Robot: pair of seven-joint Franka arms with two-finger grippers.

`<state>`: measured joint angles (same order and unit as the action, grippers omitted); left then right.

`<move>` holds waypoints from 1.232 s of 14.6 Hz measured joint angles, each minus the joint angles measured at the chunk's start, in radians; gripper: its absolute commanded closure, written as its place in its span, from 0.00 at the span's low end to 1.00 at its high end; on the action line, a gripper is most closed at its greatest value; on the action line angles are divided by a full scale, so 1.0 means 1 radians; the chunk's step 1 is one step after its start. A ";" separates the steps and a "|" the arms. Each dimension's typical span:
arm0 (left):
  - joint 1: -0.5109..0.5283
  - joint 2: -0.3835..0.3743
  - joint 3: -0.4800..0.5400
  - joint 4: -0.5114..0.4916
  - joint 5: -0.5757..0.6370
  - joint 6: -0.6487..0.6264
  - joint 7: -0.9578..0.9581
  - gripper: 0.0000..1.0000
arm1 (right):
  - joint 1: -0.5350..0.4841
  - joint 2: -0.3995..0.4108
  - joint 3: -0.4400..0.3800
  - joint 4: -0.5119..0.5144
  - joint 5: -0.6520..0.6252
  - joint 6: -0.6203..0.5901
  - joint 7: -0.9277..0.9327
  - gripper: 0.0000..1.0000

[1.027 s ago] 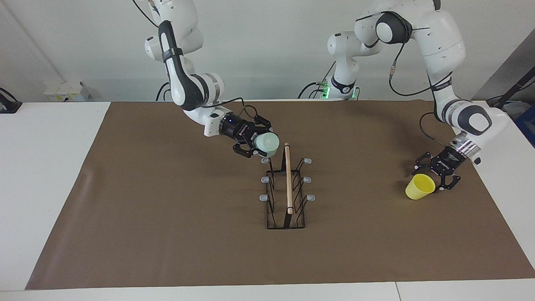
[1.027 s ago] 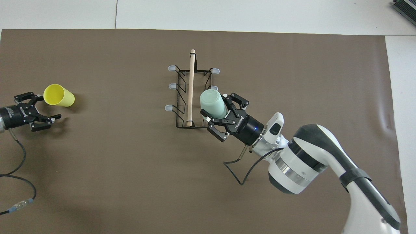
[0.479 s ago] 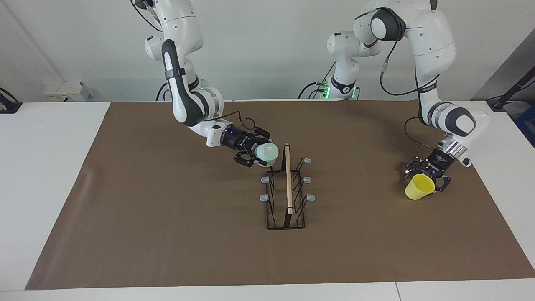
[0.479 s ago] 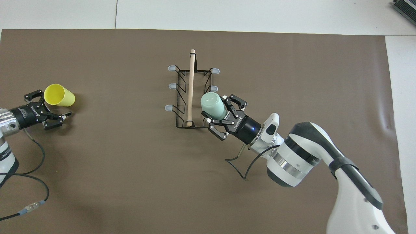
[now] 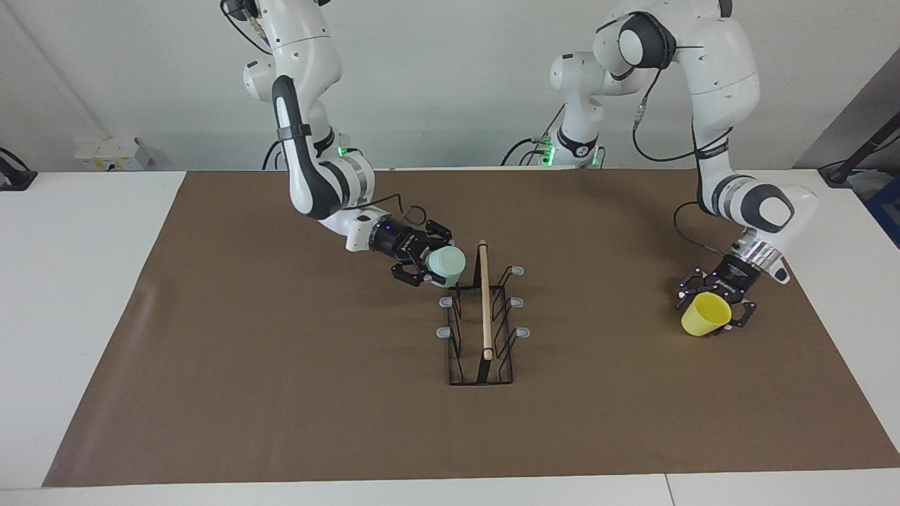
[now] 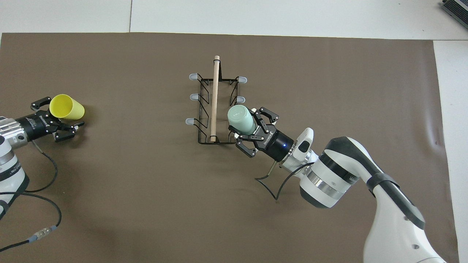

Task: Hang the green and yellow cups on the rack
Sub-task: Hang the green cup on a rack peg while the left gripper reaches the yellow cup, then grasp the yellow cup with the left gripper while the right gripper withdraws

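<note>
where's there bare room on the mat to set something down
Bare mat lies between the rack and the yellow cup, along the mat edge farthest from the robots, and on the rack's right-arm side farther out. It is crowded where the right gripper holds the green cup at the rack, and where the open left gripper brackets the yellow cup.

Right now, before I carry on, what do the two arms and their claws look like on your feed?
The right arm and left arm have glossy white shells with black joint sections and silver wrist rings. The right claw and left claw are black linkage frames with white lettering on the body. A black cable loops from each wrist.
</note>
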<state>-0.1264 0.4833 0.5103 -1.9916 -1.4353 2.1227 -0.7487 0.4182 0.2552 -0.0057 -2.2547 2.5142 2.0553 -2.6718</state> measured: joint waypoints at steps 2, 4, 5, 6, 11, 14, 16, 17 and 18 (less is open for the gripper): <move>-0.002 0.000 -0.003 0.004 0.000 0.001 0.007 0.00 | 0.009 0.004 0.001 0.000 0.000 0.029 0.000 0.01; -0.004 -0.001 -0.017 0.013 0.000 0.001 0.011 0.07 | 0.012 0.007 0.003 0.000 0.000 0.036 -0.001 0.00; -0.006 -0.002 -0.027 0.021 0.000 0.002 0.012 0.43 | 0.012 0.007 0.003 0.000 0.000 0.037 -0.002 0.00; -0.014 -0.004 -0.034 0.027 0.000 0.004 0.017 0.67 | 0.012 0.007 0.003 0.000 0.000 0.037 -0.002 0.00; -0.072 -0.052 -0.047 0.039 -0.001 0.059 0.091 1.00 | 0.012 -0.003 0.002 0.007 0.000 0.032 -0.003 0.00; -0.084 -0.122 -0.048 0.045 0.101 0.074 0.126 1.00 | 0.009 -0.056 0.000 0.017 0.000 0.103 -0.003 0.00; -0.093 -0.205 -0.049 0.047 0.271 0.074 0.106 1.00 | 0.002 -0.124 -0.002 0.022 -0.011 0.190 -0.001 0.00; -0.102 -0.247 -0.051 0.047 0.343 0.074 0.082 1.00 | -0.007 -0.155 -0.002 0.023 -0.032 0.218 0.002 0.00; -0.108 -0.287 -0.061 0.047 0.406 0.074 0.054 1.00 | -0.021 -0.179 -0.004 0.024 -0.073 0.241 0.010 0.00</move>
<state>-0.2348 0.1958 0.4490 -1.9449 -1.0289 2.1967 -0.6947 0.3973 0.0767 -0.0093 -2.2304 2.4413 2.2963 -2.6618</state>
